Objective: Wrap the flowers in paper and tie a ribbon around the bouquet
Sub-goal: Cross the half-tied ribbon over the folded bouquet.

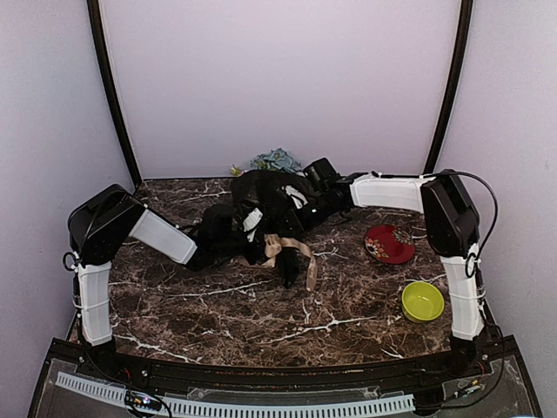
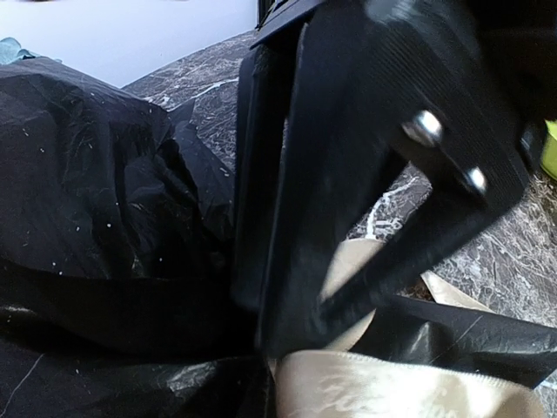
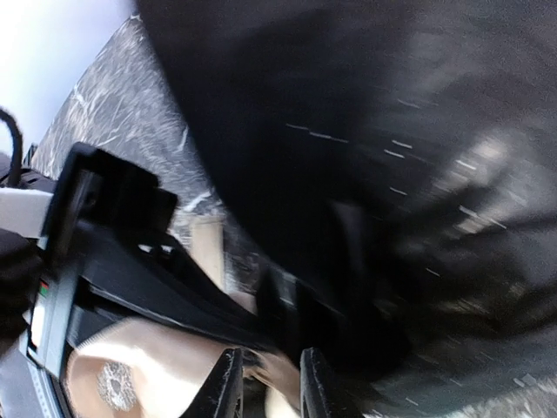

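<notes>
Though paper (image 1: 261, 187) masks it from above, left wrist shows left hand (image 2: 261, 335) clenched at ribbon (image 2: 374, 387); right hand (image 3: 270, 387) unclear.

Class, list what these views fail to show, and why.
Stems of the flowers: top view, the paper covers them.
Whether the ribbon is tied: top view, the left arm overlaps part of it.
What the right gripper holds: right wrist view, blurred, cut by bottom edge.
What the left gripper pinches: left wrist view, its own fingers block it.

The paper (image 2: 87, 174) looks crinkly, the ribbon (image 2: 392, 392) satiny.
</notes>
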